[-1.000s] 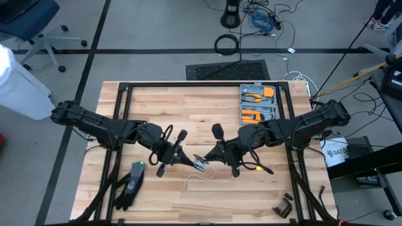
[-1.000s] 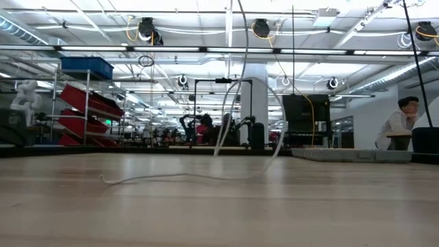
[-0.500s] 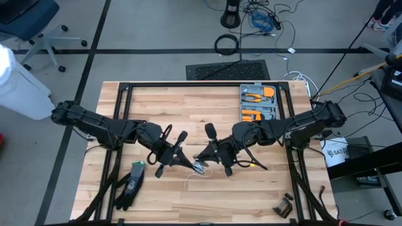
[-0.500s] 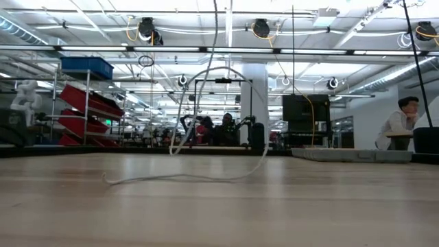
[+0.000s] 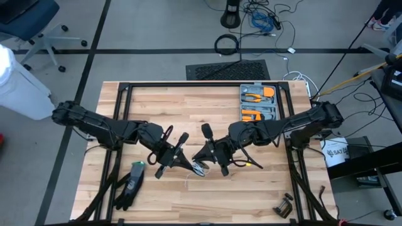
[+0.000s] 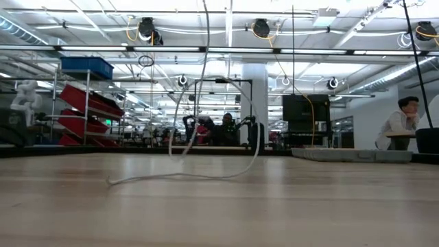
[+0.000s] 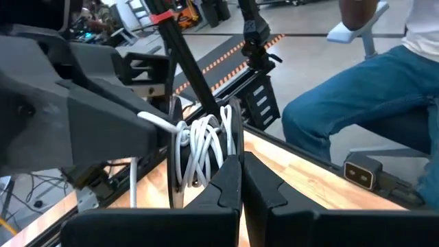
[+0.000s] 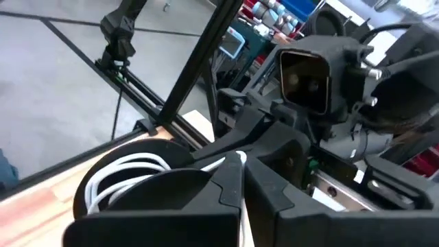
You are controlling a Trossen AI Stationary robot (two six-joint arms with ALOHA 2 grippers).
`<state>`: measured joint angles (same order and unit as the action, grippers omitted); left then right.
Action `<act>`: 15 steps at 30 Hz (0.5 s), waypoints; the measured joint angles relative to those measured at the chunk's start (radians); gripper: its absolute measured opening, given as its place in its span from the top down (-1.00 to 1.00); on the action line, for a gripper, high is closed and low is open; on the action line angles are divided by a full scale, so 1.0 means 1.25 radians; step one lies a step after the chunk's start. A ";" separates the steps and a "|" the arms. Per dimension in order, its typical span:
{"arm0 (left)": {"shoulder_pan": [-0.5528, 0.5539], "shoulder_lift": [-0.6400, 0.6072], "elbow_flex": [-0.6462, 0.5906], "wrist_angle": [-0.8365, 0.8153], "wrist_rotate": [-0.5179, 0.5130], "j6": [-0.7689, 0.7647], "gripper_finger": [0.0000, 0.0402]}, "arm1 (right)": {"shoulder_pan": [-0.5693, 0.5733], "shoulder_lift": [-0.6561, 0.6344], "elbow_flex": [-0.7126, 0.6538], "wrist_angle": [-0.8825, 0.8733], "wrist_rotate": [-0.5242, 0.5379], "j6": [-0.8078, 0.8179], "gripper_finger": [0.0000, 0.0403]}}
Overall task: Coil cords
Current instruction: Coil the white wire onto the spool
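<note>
The thin white cord (image 6: 206, 175) is partly wound into a small bundle of loops (image 7: 202, 140) between my two grippers, above the table's middle. My left gripper (image 5: 190, 166) is shut on the black spool that holds that bundle. My right gripper (image 5: 200, 159) faces it at close range, shut on a strand of the same cord. From the grippers the cord hangs down in a wide loop (image 6: 255, 147). Its free tail (image 6: 113, 182) lies on the wooden table top (image 5: 188, 113). My left gripper pinches the edge of the black spool between its two shut fingers, coming nearly level from the table's left side. The bundle stands above the fingertips, lifted clear of the table. My right gripper pinches a single strand (image 8: 237, 160) at its fingertips, right next to the bundle, coming nearly level from the table's right side. The strand runs on into the loops (image 8: 123, 175). The rest of the cord hangs slack below.
An open case of orange tools (image 5: 257, 103) sits at the far right. A black glove (image 5: 130, 185) lies near the front left and a small dark object (image 5: 284, 206) at the front right. Black frame rails (image 5: 201, 85) border the table.
My right gripper has moved toward the table's left, closing in on the left gripper and the bundle. The hanging loop of cord has swung the same way and opened wider. The tail on the table has stayed roughly in place.
</note>
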<state>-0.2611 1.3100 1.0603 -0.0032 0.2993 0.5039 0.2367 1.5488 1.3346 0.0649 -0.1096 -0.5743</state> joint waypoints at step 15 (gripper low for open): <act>0.005 0.019 0.001 0.037 0.087 0.025 1.00 | -0.059 0.001 0.001 -0.015 -0.041 0.185 0.72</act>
<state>-0.2555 1.3342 1.0611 0.0430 0.4078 0.5355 0.1634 1.5501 1.3354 0.0456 -0.1614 -0.3430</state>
